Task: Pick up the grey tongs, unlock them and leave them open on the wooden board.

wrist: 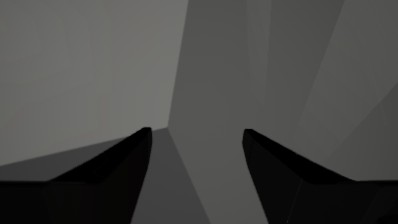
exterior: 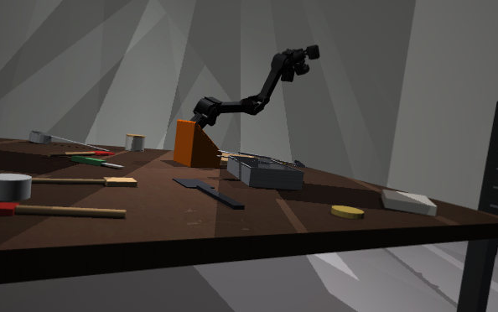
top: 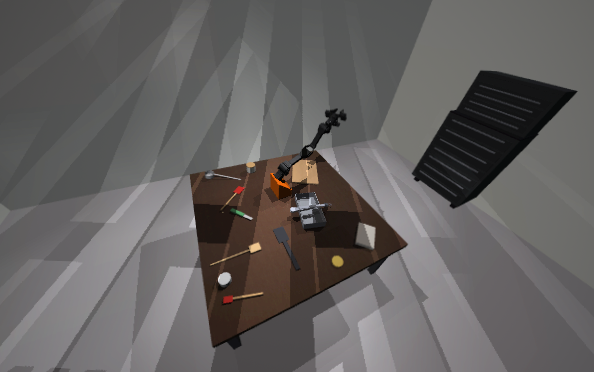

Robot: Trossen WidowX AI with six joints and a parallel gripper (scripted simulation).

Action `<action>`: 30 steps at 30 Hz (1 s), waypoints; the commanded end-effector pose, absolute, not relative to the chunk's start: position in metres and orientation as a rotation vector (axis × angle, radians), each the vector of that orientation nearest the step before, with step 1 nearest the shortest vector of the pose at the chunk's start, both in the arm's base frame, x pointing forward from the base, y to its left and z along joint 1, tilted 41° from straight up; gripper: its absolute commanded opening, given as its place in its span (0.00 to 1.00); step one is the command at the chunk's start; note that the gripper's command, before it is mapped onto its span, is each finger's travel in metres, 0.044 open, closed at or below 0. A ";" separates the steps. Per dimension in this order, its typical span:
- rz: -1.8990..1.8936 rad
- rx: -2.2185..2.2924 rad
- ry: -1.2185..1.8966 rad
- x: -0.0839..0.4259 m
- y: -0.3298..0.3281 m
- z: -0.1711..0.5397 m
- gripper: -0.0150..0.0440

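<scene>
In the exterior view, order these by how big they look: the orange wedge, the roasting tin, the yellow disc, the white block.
1. orange wedge and roasting tin: look about alike, no ranking.
2. white block.
3. yellow disc.
The last two lie nearer the camera, so their true sizes may be smaller than they look.

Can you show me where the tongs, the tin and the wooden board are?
tongs point(top: 311, 206): top view, mid-handle.
tin point(exterior: 266, 178): exterior view, near wall.
wooden board point(top: 305, 172): top view, bare middle.
</scene>
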State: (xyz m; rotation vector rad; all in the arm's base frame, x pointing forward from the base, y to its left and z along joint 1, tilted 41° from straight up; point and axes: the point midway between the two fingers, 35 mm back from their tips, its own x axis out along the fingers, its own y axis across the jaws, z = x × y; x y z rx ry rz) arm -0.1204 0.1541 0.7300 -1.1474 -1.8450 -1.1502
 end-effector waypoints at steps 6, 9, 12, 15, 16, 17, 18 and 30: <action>-1.098 -0.987 -1.482 -0.047 0.033 0.749 0.69; -1.048 -0.943 -1.396 -0.019 0.005 0.747 0.69; -1.003 -0.906 -1.324 0.005 -0.017 0.743 0.69; -0.949 -0.870 -1.212 0.042 -0.042 0.734 0.69; -0.928 -0.858 -1.179 0.053 -0.049 0.731 0.69; -0.906 -0.847 -1.139 0.067 -0.056 0.726 0.69; -0.883 -0.837 -1.098 0.081 -0.064 0.721 0.69; -0.590 -0.734 -0.762 0.213 -0.091 0.650 0.69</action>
